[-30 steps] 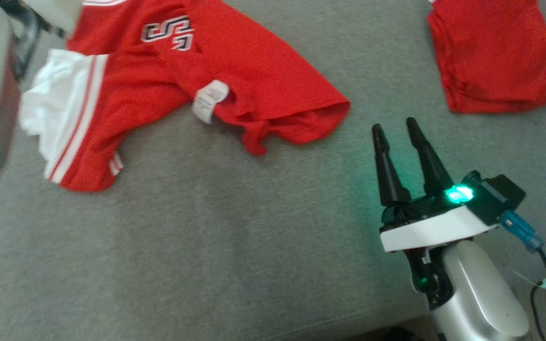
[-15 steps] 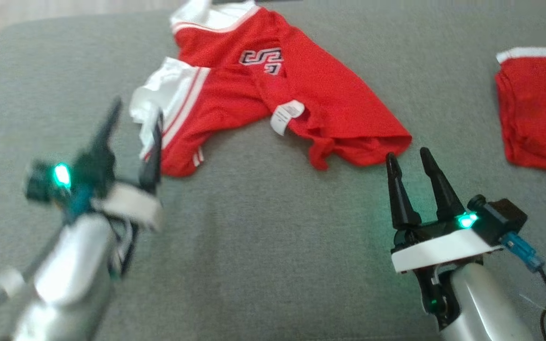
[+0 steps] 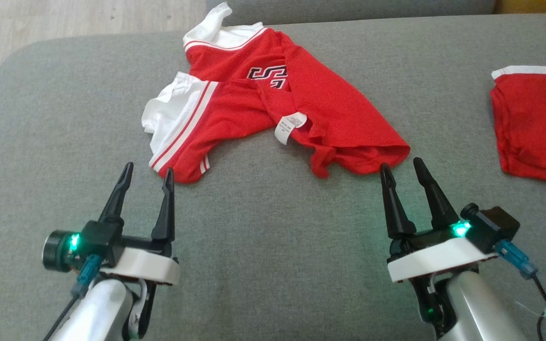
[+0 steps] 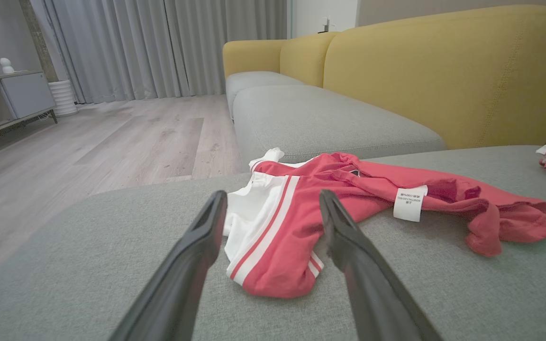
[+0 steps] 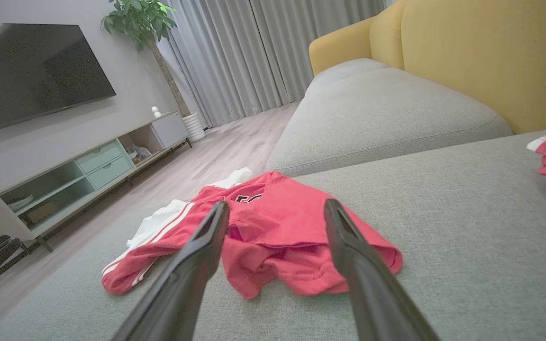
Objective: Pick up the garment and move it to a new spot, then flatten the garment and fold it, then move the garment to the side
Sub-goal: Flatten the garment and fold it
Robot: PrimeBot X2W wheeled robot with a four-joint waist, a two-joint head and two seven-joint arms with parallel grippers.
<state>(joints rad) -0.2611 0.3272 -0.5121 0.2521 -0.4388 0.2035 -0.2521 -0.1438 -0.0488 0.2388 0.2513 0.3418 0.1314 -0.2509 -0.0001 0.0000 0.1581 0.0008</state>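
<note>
A crumpled red garment (image 3: 330, 109) with white striped sleeves and a white care label lies on the grey sofa seat (image 3: 273, 246). It also shows in the left wrist view as the garment (image 4: 358, 199) and in the right wrist view as the garment (image 5: 277, 227). My left gripper (image 3: 148, 172) is open, its tips just short of the white-striped sleeve. My right gripper (image 3: 401, 166) is open too, its tips just below the garment's red hem. Nothing sits between either pair of fingers.
A second red garment (image 3: 536, 125), folded, lies at the seat's right side. A yellow sofa back (image 4: 443, 71) rises behind. Wooden floor (image 4: 88, 142) lies beyond the seat's far left edge, with a TV cabinet (image 5: 78, 175) against the wall.
The head camera has tilted and turned, so the whole picture shifted. My left arm has come into view at the lower left and settled, open, near the sleeve. The right gripper stays open.
</note>
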